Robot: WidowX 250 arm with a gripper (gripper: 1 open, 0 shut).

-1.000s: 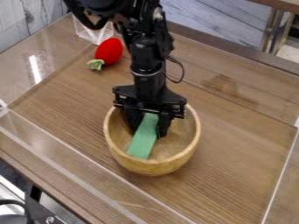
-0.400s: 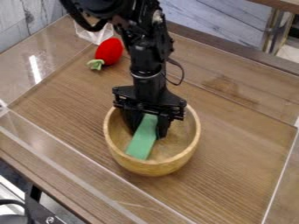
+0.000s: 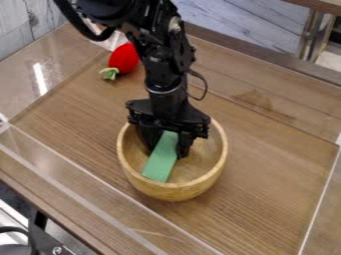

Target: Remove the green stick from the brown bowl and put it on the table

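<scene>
The brown bowl [image 3: 200,177] stands on the table [image 3: 266,139] near its front. Inside it lies the green stick [image 3: 163,163], slanting from the bowl's middle down toward the front left rim. My gripper [image 3: 170,140] points straight down into the bowl, and its black fingers are shut on the stick's upper end. The upper tip of the stick is hidden behind the fingers.
A red strawberry-like toy with a green top [image 3: 122,58] lies at the back left of the table. Clear plastic walls [image 3: 54,149] run along the table's edges. The black arm [image 3: 158,50] rises above the bowl toward the back left.
The arm's upper part has leaned a little to the left. The gripper stays shut on the stick in the bowl, with almost no shift.
</scene>
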